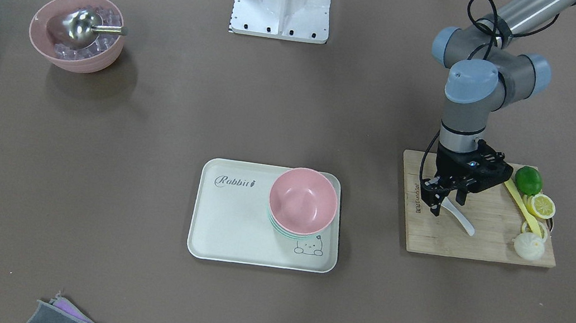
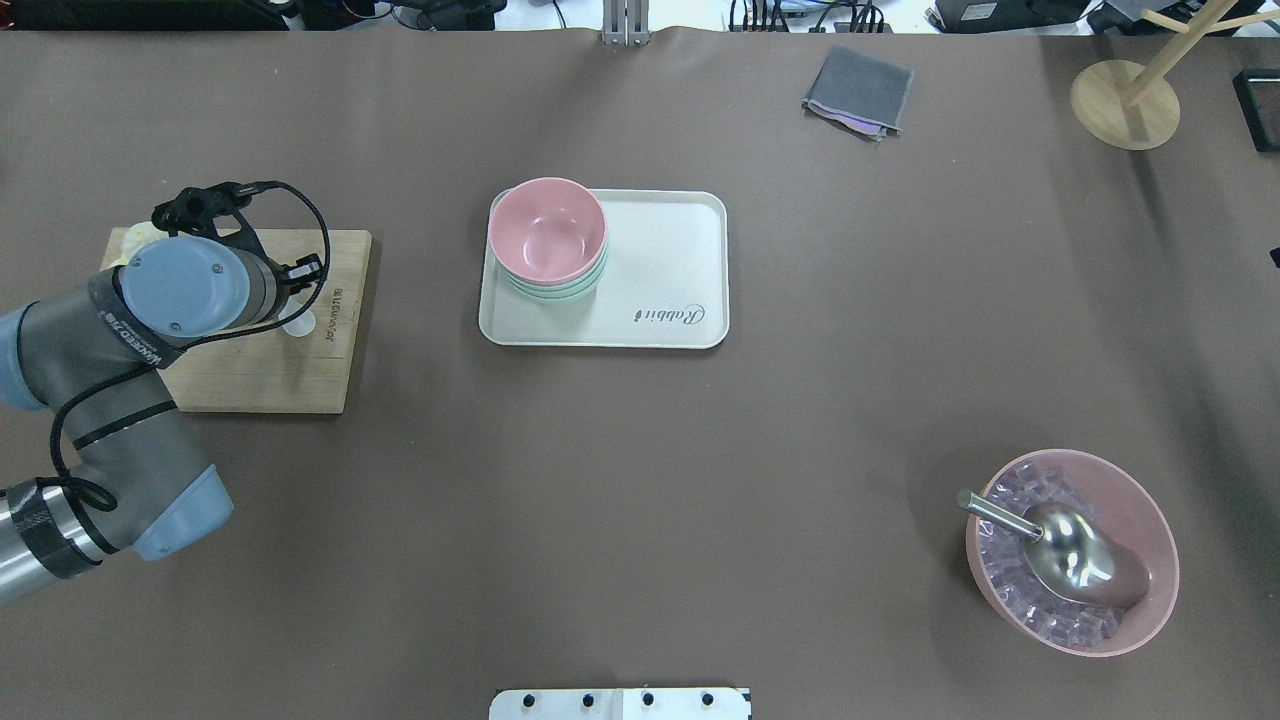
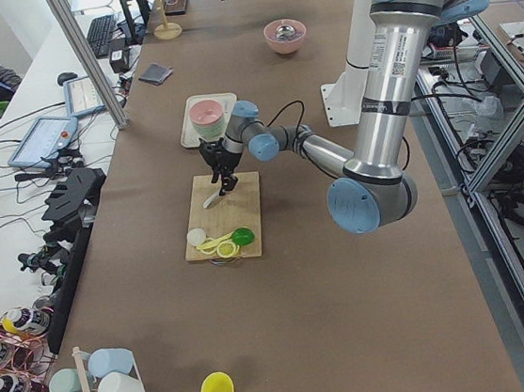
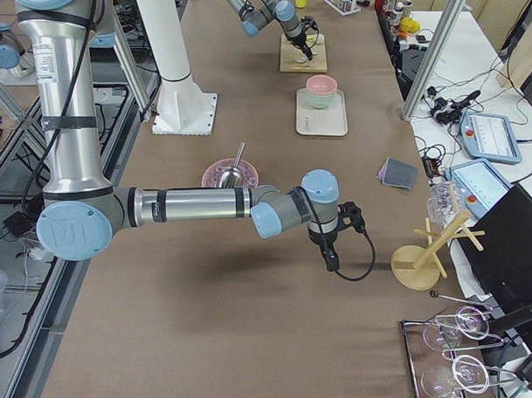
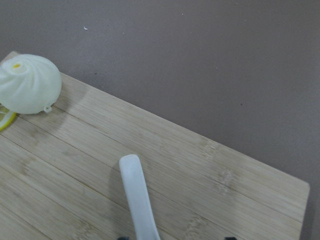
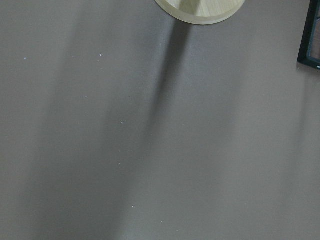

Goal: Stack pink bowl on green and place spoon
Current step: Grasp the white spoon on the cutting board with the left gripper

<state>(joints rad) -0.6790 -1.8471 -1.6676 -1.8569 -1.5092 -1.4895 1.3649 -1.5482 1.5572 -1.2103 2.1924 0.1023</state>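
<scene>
The spoon (image 5: 137,197) — glossy, light, likely slippery — sits between the fingers of the left pincer (image 1: 446,202), which is still closing near its bowl end; handle toward 12 o'clock.

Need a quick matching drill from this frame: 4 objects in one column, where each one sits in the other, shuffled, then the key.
Things:
1. pink bowl
2. spoon
3. metal scoop
4. grey cloth

Places:
A. in the big bowl of ice cubes
B. on the bare table
C. on the green bowls, on the tray
D. over the cutting board, at the left gripper

Pairs: 1-C, 2-D, 3-A, 4-B
</scene>
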